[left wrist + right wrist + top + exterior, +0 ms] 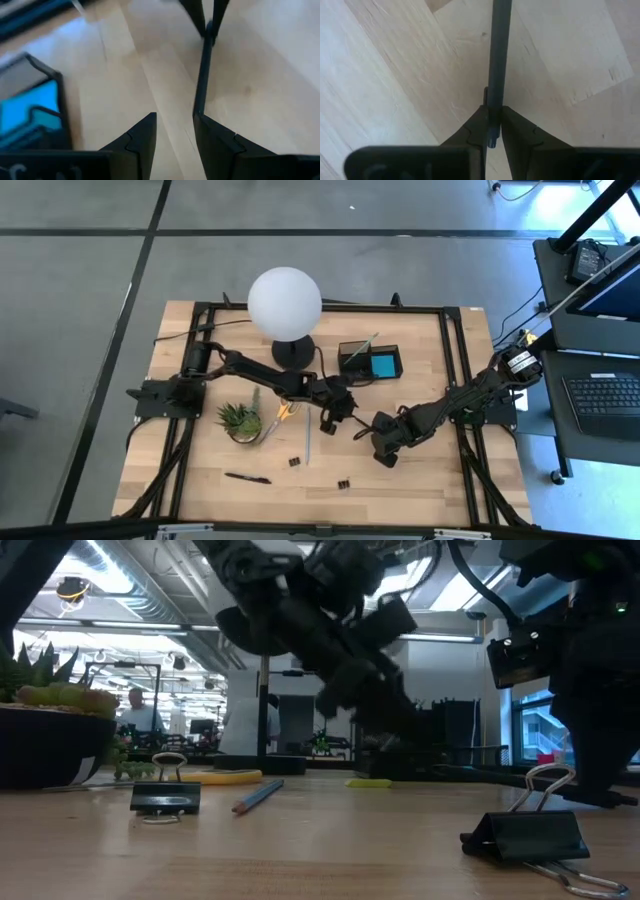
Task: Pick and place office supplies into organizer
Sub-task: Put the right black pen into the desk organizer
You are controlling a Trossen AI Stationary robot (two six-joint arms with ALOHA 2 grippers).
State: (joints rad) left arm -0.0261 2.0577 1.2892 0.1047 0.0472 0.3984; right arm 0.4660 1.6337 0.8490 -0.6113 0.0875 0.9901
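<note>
While a handover looks to be the step in hand, items are listed from the left arm's side across to the right arm's.

1. Black pen (247, 477): loose on the table, well apart from both grippers, on the left gripper's outer side. Not yet stowed.
2. Yellow-handled scissors (283, 410): beside the left arm's forearm, behind its gripper. Not yet stowed.
3. Binder clips (295, 461) and pencil (307, 442): near the left gripper, toward the table's front edge. A second clip (344, 482) lies further along.
4. Left gripper (175, 120): fingers moderately apart, clamping nothing. One end of the dark pen (202, 75) lies against the inner edge of one finger.
5. Dark pen: spans the gap between the two grippers, off the table as far as can be judged.
6. Organizer (352, 352): just beyond the left gripper, to its side. It already holds a blue pad (383, 366) and a pale pencil.
7. Right gripper (492, 107): narrow, pinched on the dark pen's other end, facing the left gripper.

Next move, as a judgement: the left fingers draw away from the pen while the right keeps hold of it. The right arm can then carry it to the organizer. An off-centre pinch risks the pen slipping.
</note>
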